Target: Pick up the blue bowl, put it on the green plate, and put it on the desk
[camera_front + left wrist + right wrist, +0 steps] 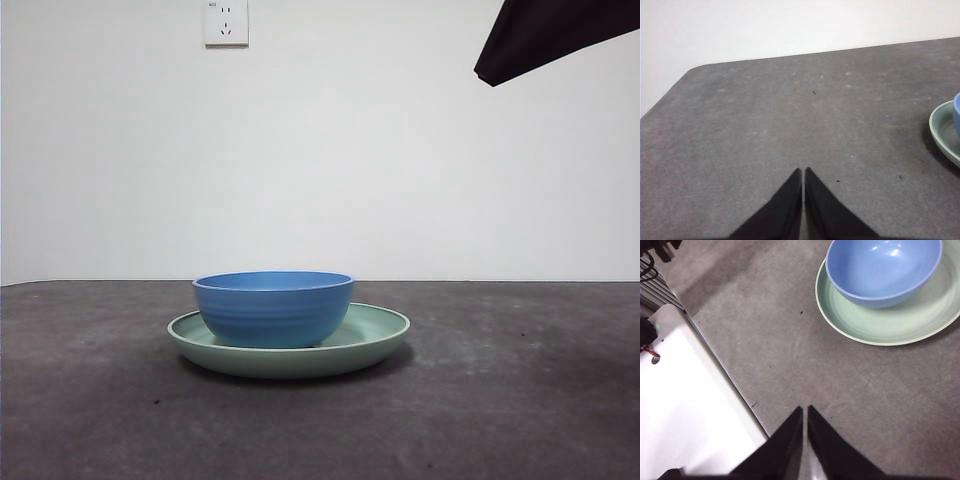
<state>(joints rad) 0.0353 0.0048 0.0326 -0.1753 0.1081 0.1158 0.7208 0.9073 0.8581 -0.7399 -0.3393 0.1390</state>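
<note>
The blue bowl [273,308] sits upright inside the green plate [378,335] on the desk [500,400]. In the right wrist view the bowl [883,271] rests toward one side of the plate [875,325]. My right gripper [805,412] is shut and empty, held above the desk apart from the plate; a dark arm tip [545,40] shows at the front view's top right corner. My left gripper [803,174] is shut and empty over bare desk, with the plate's rim [940,131] and a sliver of the bowl [957,112] at the edge of its view.
A white wall with a power socket [226,22] stands behind the desk. In the right wrist view a white surface [685,410] borders the desk's edge, with black cables [650,275] beyond. The desk's rounded corner [695,70] shows in the left wrist view.
</note>
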